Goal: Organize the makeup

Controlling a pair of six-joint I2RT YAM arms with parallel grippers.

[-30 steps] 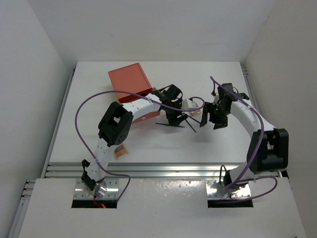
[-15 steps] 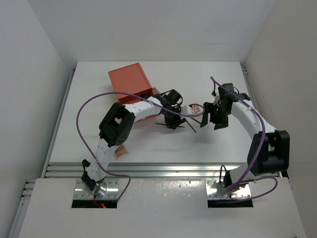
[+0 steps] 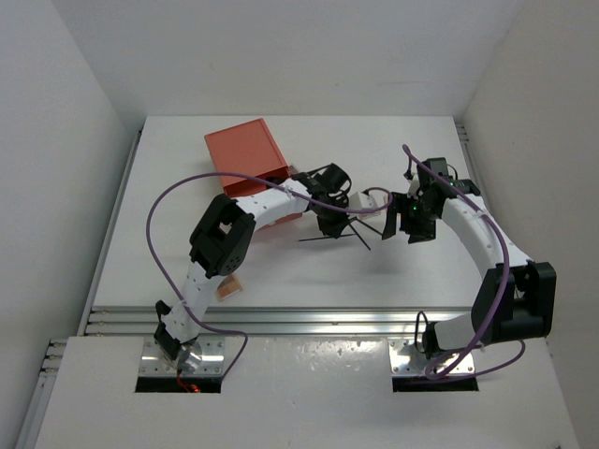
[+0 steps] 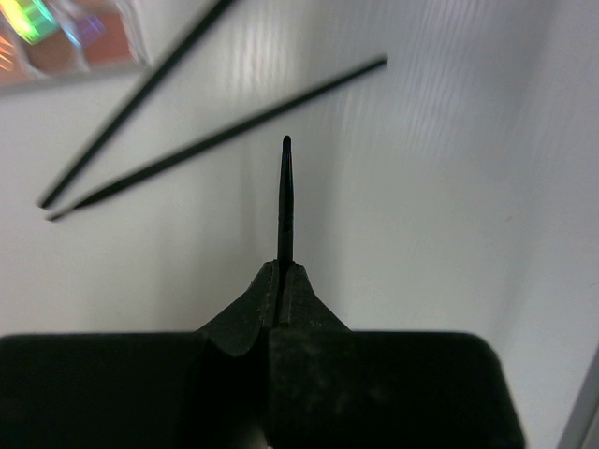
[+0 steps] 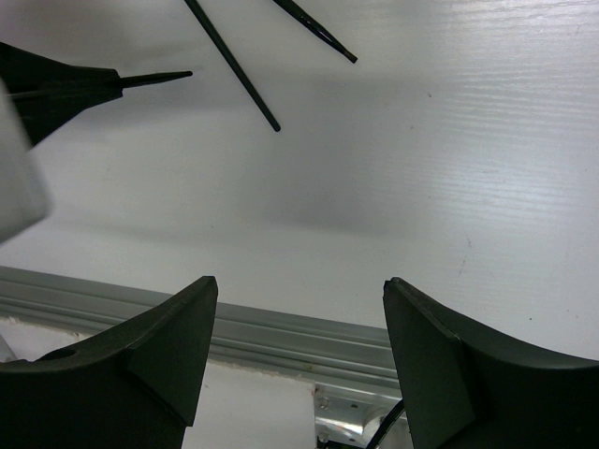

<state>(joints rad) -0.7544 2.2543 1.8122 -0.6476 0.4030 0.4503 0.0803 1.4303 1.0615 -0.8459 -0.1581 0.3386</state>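
In the left wrist view my left gripper (image 4: 283,273) is shut on a thin black makeup stick (image 4: 284,201), which points straight out past the fingertips above the white table. Two more black sticks (image 4: 225,133) (image 4: 136,94) lie on the table beyond it, beside a multicoloured palette (image 4: 65,42). From above, the left gripper (image 3: 329,217) is at table centre near the loose sticks (image 3: 328,238) and the palette (image 3: 363,202). My right gripper (image 3: 398,221) hovers just right of them. It stands open (image 5: 299,282) and empty; its view shows the held stick (image 5: 154,79) and two loose sticks (image 5: 234,67).
An orange-red drawer box (image 3: 245,157) stands at the back left, partly under the left arm. A small tan palette (image 3: 227,287) lies near the left arm's base. An aluminium rail (image 3: 309,321) (image 5: 281,327) runs along the table's near edge.
The left gripper has closed on a thin black stick. The right gripper and arm have shifted slightly to the right, jaws unchanged.
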